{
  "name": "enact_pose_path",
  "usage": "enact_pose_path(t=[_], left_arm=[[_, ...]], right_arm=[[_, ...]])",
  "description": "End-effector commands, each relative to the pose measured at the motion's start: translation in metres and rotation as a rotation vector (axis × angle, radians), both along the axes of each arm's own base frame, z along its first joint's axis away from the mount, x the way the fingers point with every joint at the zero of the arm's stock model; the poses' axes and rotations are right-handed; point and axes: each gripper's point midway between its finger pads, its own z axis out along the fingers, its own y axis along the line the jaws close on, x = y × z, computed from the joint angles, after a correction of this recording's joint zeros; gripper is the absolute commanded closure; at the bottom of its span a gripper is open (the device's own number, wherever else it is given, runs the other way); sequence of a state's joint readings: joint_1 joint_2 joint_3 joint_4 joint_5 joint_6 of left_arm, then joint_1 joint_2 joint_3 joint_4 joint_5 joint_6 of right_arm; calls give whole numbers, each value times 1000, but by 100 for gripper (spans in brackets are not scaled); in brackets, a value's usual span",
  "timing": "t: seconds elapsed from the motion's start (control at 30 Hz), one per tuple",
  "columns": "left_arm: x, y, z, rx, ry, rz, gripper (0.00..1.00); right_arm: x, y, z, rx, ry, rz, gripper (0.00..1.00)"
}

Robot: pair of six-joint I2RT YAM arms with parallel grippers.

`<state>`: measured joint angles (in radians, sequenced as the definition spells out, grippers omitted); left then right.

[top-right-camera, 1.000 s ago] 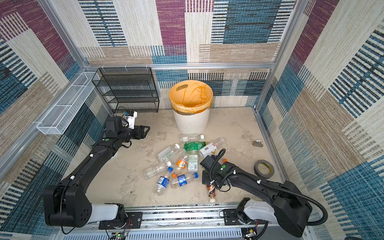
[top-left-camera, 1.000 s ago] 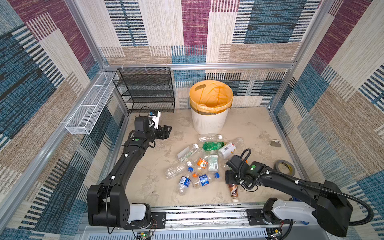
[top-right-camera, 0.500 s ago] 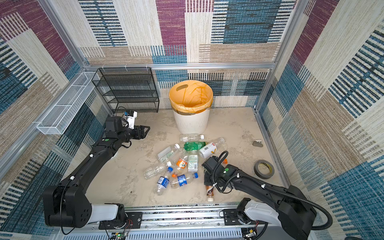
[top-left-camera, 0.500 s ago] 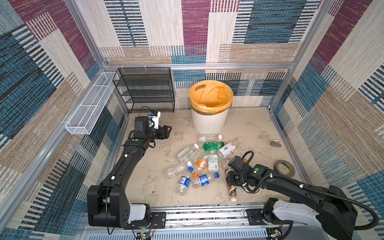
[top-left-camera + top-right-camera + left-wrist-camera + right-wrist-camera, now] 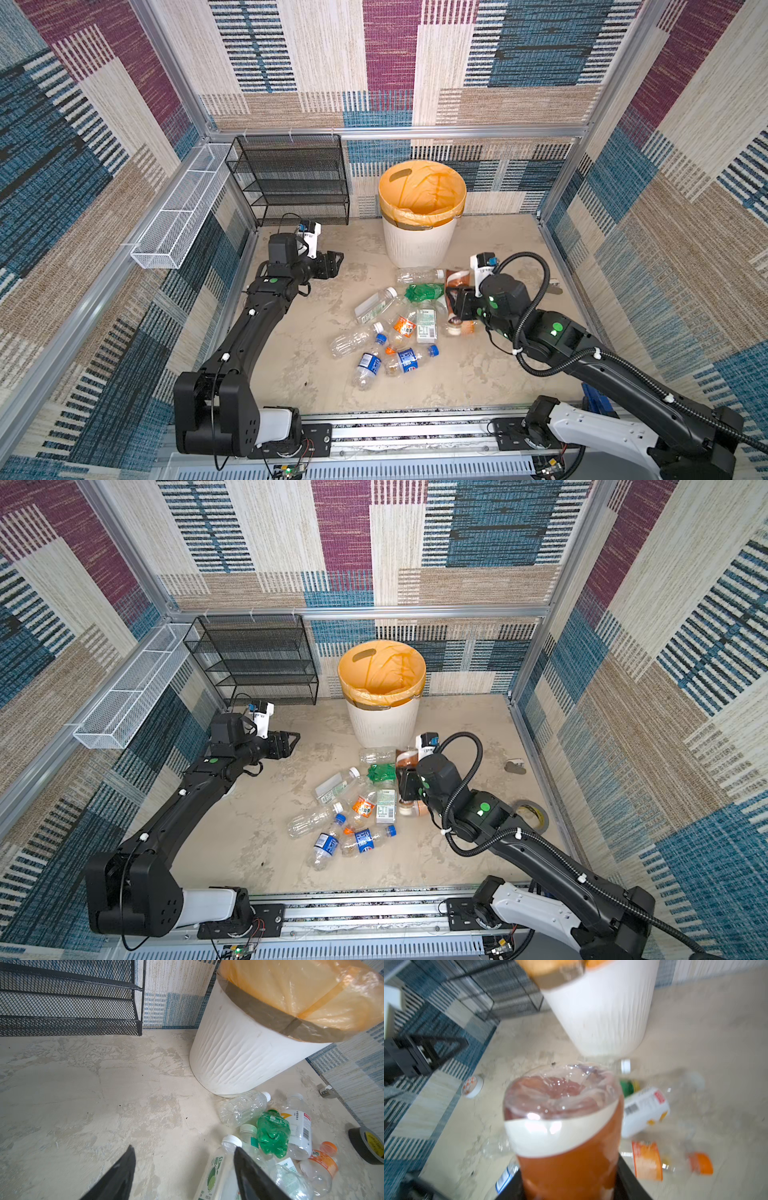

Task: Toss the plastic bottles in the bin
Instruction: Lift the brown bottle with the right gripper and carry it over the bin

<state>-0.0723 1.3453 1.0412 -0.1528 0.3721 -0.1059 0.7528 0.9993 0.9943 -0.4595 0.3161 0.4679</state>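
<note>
**A:** One btl is up. R tool is pinching the brown bottle round its body, with the cap end behind the fingers and the base pointing fwd.

**B:** Why hold it like that?

**A:** My guess is a body pinch stops it swinging, and base-first should drop clean. The bin stands just ahead of the tool. The tool looks lower than the rim, so it prob needs more lift before letting go.

**B:** And the L tool?

**A:** L tool is spread w/ nothing btw its fingers, hovering off the tabletop. The bin is ahead of it and off to one side. I'd say it's parked clear of R's path.

**B:** Where are the other bottles?

**A:** They're lying in a heap on the tabletop, below and beside the R tool. The green bottle is right next to it. The clear bottle sits at the bin's foot.

**B:** What's changed vs 1 s ago?

**A:** Then the R tool was low at the heap's near edge, and the brown bottle lay flat under it. Now the btl is off the tabletop and the tool has carried it toward the bin. L arm hasn't budged, and the heap looks the same.
</note>
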Motion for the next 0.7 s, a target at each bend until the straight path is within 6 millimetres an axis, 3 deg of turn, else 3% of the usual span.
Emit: enact_pose_path(t=[0.0,0.1,0.2,0.37,0.43,0.53,0.6,0.67], left_arm=[[0,-5,12,-26,-50,-17,25],[-3,-9,16,-42,-66,-38,25],[-7,-14,23,-59,-95,-60,27],[-25,-30,33,-14,-164,-74,30],[-33,-38,34,38,-188,-76,30],[-39,-43,31,42,-191,-60,30],[-41,-45,26,18,-182,-50,29],[-43,-46,21,13,-170,-47,29]], right_arm=[[40,-20,82,-67,-385,-111,54],[53,-34,137,-16,-667,-164,54],[46,-45,190,14,-946,-222,54],[26,-54,245,49,-1273,-251,54],[27,-54,255,76,-1326,-232,54],[43,-47,260,130,-1331,-172,54],[77,-34,257,144,-1239,-120,53],[127,-9,246,117,-1069,-37,50]])
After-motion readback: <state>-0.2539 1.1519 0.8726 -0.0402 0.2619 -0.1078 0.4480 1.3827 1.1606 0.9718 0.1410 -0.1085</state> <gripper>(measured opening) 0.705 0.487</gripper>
